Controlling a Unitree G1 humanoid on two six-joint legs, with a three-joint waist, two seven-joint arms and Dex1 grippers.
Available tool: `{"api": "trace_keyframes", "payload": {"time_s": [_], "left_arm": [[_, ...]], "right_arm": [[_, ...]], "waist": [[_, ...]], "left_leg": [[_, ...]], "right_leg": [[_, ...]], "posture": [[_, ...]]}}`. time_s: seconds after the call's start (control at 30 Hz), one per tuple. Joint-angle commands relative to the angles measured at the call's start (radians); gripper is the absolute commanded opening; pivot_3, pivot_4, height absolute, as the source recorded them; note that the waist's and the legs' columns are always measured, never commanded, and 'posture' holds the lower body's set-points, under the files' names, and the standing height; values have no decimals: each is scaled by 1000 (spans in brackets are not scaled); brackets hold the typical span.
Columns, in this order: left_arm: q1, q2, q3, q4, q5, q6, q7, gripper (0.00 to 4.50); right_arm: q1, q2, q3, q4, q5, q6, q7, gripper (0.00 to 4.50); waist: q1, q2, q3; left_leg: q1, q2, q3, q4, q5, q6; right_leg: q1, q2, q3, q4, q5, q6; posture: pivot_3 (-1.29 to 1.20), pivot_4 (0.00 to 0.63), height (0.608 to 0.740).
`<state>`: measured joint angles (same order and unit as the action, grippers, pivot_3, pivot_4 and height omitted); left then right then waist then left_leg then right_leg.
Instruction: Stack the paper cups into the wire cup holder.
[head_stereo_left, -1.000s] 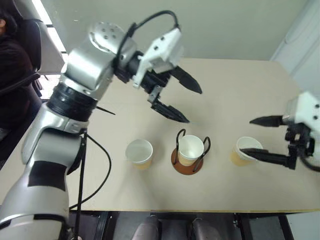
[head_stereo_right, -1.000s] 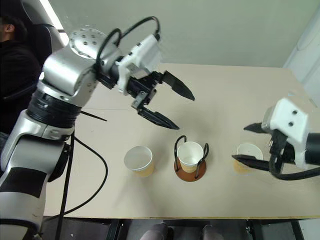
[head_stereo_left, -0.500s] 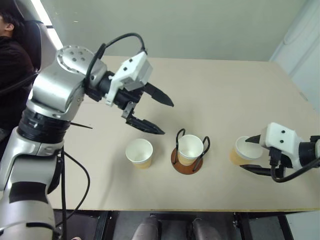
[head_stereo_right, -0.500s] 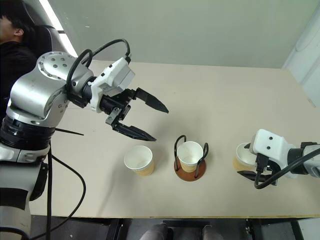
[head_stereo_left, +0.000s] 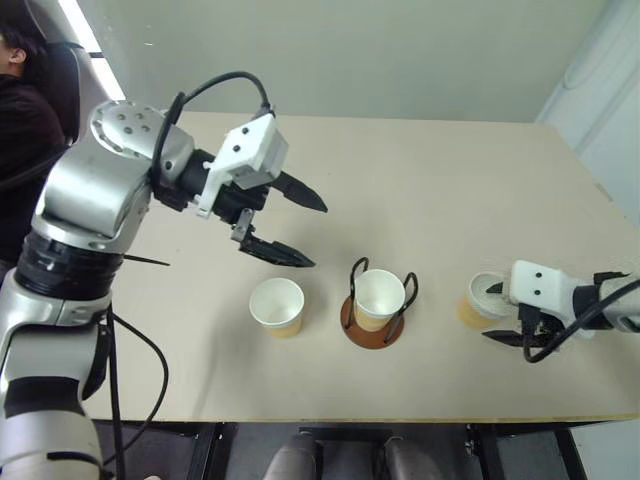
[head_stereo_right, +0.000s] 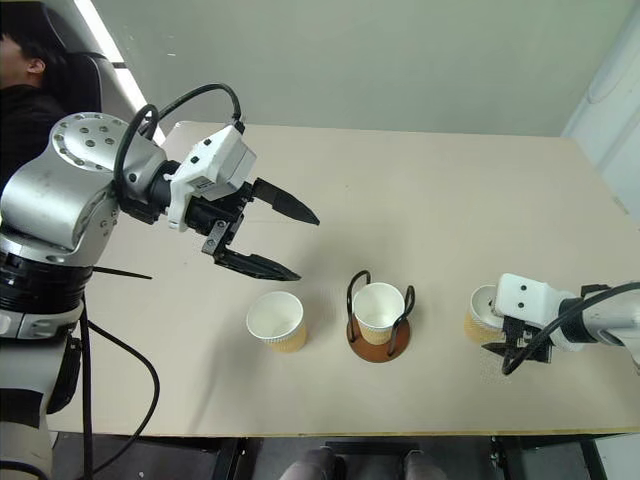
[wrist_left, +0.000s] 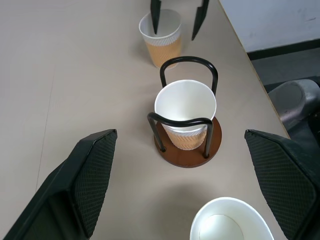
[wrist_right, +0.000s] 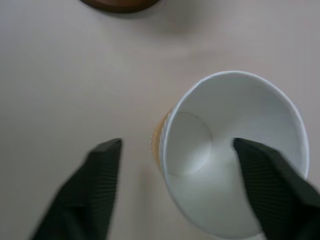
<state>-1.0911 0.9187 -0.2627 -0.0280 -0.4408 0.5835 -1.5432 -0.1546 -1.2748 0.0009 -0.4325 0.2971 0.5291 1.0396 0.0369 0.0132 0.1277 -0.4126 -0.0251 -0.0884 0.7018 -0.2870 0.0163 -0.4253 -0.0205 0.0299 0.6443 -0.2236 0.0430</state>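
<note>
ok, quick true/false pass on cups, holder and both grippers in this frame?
1. One pale yellow-tan paper cup sits upright in the black wire cup holder with the reddish-brown disc base. True.
2. The left gripper grips a cup. False: it hovers open above the table, empty.
3. One finger of the right gripper is inside the rightmost paper cup, the other outside its wall. True.
4. All three cups are stacked. False: two stand loose on the beige table, including one left of the holder.
5. The rightmost cup lies tipped over. False: it stands upright.
</note>
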Motion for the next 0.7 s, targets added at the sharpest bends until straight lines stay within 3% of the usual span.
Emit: {"api": "trace_keyframes", "payload": {"time_s": [0.03,0.23,0.47,0.7], "left_arm": [[5,16,42,-23,9,-5,-1,4402],[66,64,68,-43,6,9,-16,4402],[147,95,102,-60,6,15,12,4402],[180,97,104,-74,10,8,12,4402]], "right_arm": [[-47,15,19,4,-23,-18,25,2150],[-73,34,9,-2,-34,-20,42,35],[-104,6,-86,-66,16,30,71,35],[-344,-23,-164,-136,188,169,105,35]], "waist": [[-1,0,0],[-5,0,0],[-5,0,0],[-8,0,0]], "left_leg": [[0,0,0,0,0,0],[0,0,0,-1,0,0],[0,0,0,-1,0,0],[1,0,-1,-2,0,0]], "right_leg": [[0,0,0,0,0,0],[0,0,0,-1,0,0],[1,0,0,-1,0,0],[1,0,0,-1,0,-1]], "posture": [[0,150,740],[0,150,740],[0,150,740],[0,150,740]]}}
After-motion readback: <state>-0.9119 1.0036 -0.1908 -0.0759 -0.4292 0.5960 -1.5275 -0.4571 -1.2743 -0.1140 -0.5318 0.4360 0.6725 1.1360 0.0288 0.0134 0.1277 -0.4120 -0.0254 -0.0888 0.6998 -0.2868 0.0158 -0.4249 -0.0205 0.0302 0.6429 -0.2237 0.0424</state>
